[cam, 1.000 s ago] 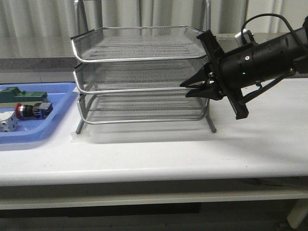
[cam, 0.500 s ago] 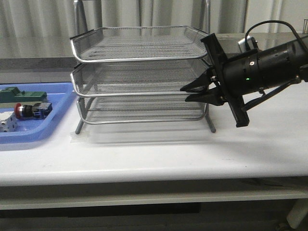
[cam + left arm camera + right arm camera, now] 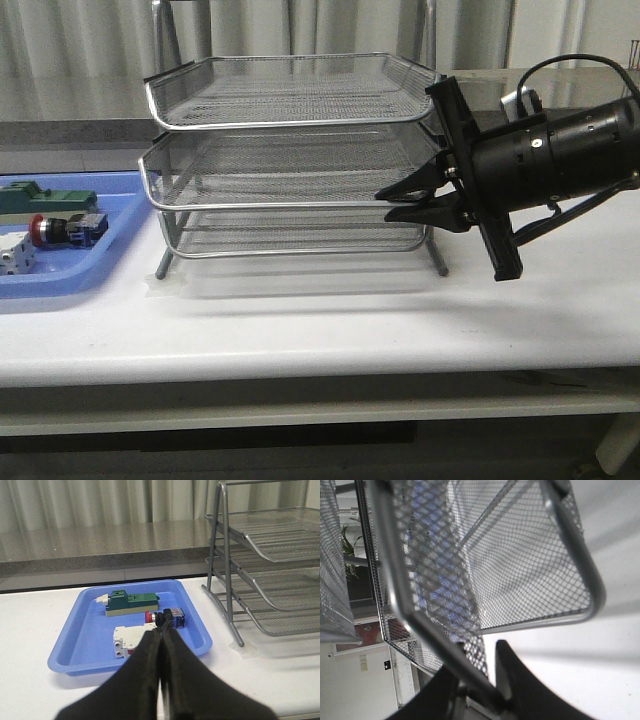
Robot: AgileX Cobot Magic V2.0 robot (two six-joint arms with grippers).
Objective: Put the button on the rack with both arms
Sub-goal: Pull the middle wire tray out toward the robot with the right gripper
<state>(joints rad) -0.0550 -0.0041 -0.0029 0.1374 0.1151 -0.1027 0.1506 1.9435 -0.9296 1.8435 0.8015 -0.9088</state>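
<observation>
The button (image 3: 68, 229), red-headed with a blue rear block, lies in the blue tray (image 3: 100, 272) at the left. In the left wrist view the button (image 3: 176, 618) shows just past the tips of my left gripper (image 3: 161, 626), which is shut with nothing in it; the left arm is out of the front view. The rack (image 3: 290, 90) of three wire-mesh trays stands mid-table. My right gripper (image 3: 383, 203) is shut on the right front rim of the middle tray (image 3: 280, 165). In the right wrist view the rim (image 3: 420, 625) runs between the fingers of the right gripper (image 3: 482, 677).
A green block (image 3: 45, 198) and a white breaker (image 3: 18, 258) share the blue tray (image 3: 90, 630) with the button. The rack's thin legs (image 3: 231, 610) stand just right of that tray. White tabletop lies in front of the rack.
The middle tray has slid slightly out of the rack, its front rim now further left and nearer. My right gripper moved slightly down while holding it.
</observation>
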